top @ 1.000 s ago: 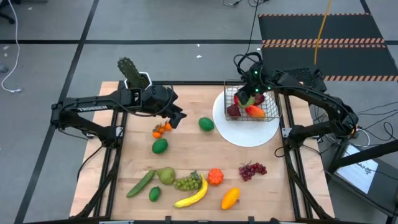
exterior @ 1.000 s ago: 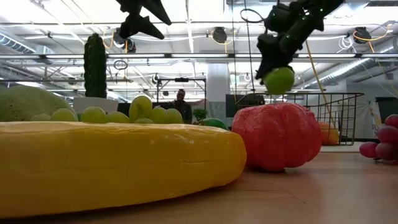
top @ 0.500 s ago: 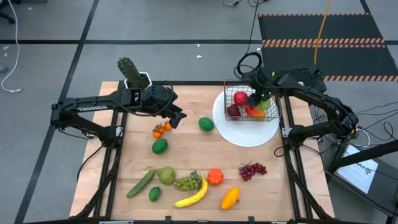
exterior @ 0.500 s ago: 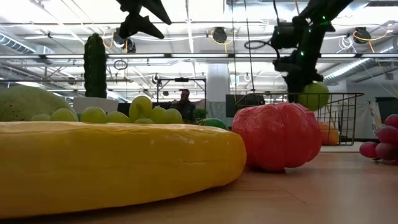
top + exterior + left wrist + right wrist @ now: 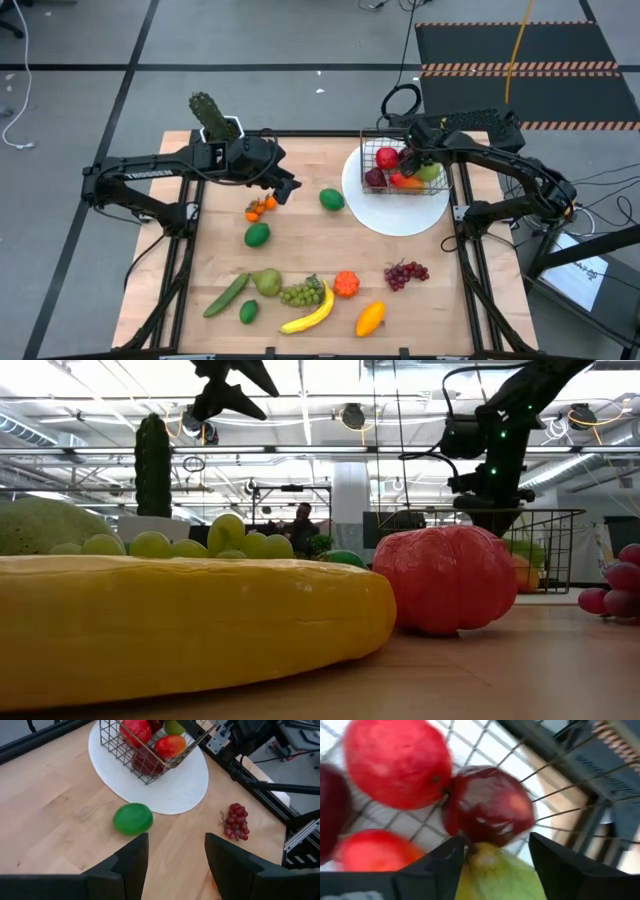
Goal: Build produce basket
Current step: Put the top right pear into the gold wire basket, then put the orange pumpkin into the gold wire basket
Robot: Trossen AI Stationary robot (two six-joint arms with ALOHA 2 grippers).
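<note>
**Two arms over the table, the right one down in the basket**

Two dark fingers of the right gripper (image 5: 492, 865) stand parted inside the basket (image 5: 437, 182), with a yellow-green fruit (image 5: 495, 875) lying between them; whether the pads press it cannot be told from the wrist view. Just past the fingertips sit a dark red apple (image 5: 490, 810) and a brighter red apple (image 5: 395, 762), touching one another, with an orange-red fruit (image 5: 362, 852) beside them on the wire floor. From above, the right gripper (image 5: 418, 160) hangs over the basket's middle, and the green fruit (image 5: 432, 172) shows at the side of the basket nearer the right arm's base.

The basket rests on a white round plate (image 5: 400, 218) at the far right part of the wooden table (image 5: 330, 250).

The left gripper (image 5: 175, 857) hovers above the table's left-centre with its fingers apart and nothing between them. Below and ahead of it lies a green lime (image 5: 132, 819), just off the plate's edge, and purple grapes (image 5: 235, 821) lie farther toward the right side.

Elsewhere on the table: a small orange cluster (image 5: 260, 208) and another lime (image 5: 257, 235) near the left gripper; then along the near edge a cucumber (image 5: 226, 295), a pear (image 5: 266, 282), green grapes (image 5: 302, 293), a banana (image 5: 312, 312), a ribbed orange-red fruit (image 5: 346, 284) and a mango (image 5: 370, 318). A potted cactus (image 5: 212, 118) stands at the far left corner.
</note>
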